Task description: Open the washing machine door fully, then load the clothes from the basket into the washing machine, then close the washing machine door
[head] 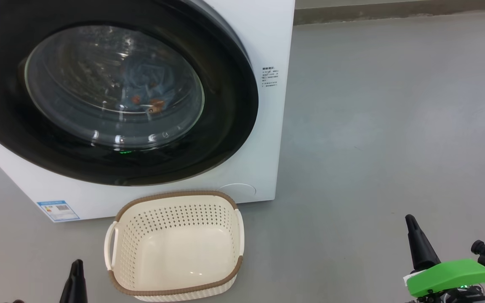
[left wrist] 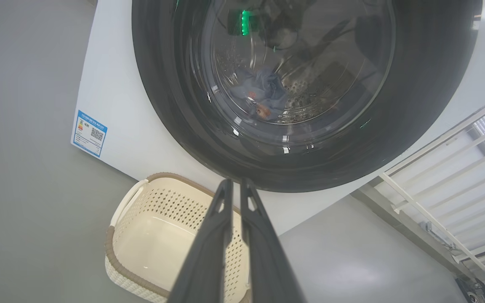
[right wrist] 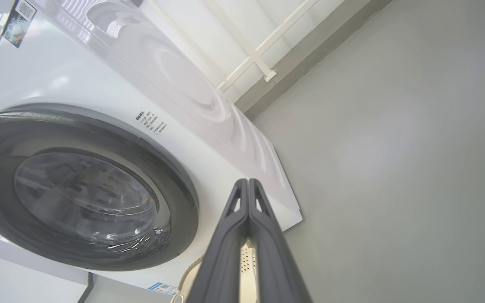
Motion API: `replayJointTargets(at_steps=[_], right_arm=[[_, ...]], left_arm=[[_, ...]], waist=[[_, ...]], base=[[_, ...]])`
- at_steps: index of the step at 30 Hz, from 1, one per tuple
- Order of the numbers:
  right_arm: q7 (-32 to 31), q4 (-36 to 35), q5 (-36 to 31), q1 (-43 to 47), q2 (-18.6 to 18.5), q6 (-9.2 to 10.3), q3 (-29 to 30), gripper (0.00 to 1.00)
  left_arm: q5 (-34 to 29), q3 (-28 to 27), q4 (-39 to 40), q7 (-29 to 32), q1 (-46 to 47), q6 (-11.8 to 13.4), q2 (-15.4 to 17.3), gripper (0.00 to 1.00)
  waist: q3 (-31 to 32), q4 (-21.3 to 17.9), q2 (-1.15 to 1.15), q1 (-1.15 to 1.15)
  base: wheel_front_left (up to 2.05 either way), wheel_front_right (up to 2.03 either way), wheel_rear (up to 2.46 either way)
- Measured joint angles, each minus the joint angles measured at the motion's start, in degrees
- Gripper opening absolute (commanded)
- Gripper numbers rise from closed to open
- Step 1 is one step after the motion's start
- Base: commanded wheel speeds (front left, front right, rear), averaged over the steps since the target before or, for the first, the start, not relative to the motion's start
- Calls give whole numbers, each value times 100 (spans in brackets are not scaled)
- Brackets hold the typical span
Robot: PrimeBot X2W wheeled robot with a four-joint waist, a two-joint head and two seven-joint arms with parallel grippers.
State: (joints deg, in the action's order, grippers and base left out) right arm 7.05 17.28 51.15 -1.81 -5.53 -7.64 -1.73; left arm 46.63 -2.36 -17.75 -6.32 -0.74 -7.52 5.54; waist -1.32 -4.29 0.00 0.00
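1. Black-rimmed and flush, the washing machine door (head: 234,105) is sitting shut against the washing machine (head: 267,38). You are risking a door that is only resting there, since the catch is not showing.
2. Blue clothes (head: 141,80) are lying inside the drum behind the glass. Fabric caught at the seal would be pushing the door back open, and I cannot tell if any is.
3. The cream basket (head: 175,195) is standing empty on the floor just in front of the machine. A careless arm swing could be tipping it.
4. The left gripper (left wrist: 237,184) is hanging near the basket's left side with its fingers pressed together, gripping nothing and touching nothing.
5. The right gripper (right wrist: 247,182) is hanging over bare floor, well right of the basket, with its fingers meeting tip to tip and carrying nothing.
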Motion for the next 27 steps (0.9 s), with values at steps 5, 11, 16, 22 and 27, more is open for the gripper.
replayJointTargets(at_steps=[5,11,16,22,27], right_arm=[[-77,-5,310,-2,3,0,25,0],[-154,-11,648,-5,11,0,59,0],[-253,-23,922,-35,23,0,135,0],[-347,-34,1230,-43,30,0,197,0],[-402,-38,1423,-53,33,0,219,0]], left_arm=[[272,-14,11,88,81,0,-25,0],[624,-32,12,187,82,0,-87,0],[924,-47,22,257,98,0,-100,0],[1276,-68,37,368,177,0,-116,0],[1527,-86,57,428,195,0,-120,0]], waist=[[8,28,0,0],[19,61,0,0],[27,90,0,0],[37,123,0,0],[44,146,0,0]], base=[[0,0,0],[0,0,0],[0,0,0],[0,0,0],[0,0,0]])
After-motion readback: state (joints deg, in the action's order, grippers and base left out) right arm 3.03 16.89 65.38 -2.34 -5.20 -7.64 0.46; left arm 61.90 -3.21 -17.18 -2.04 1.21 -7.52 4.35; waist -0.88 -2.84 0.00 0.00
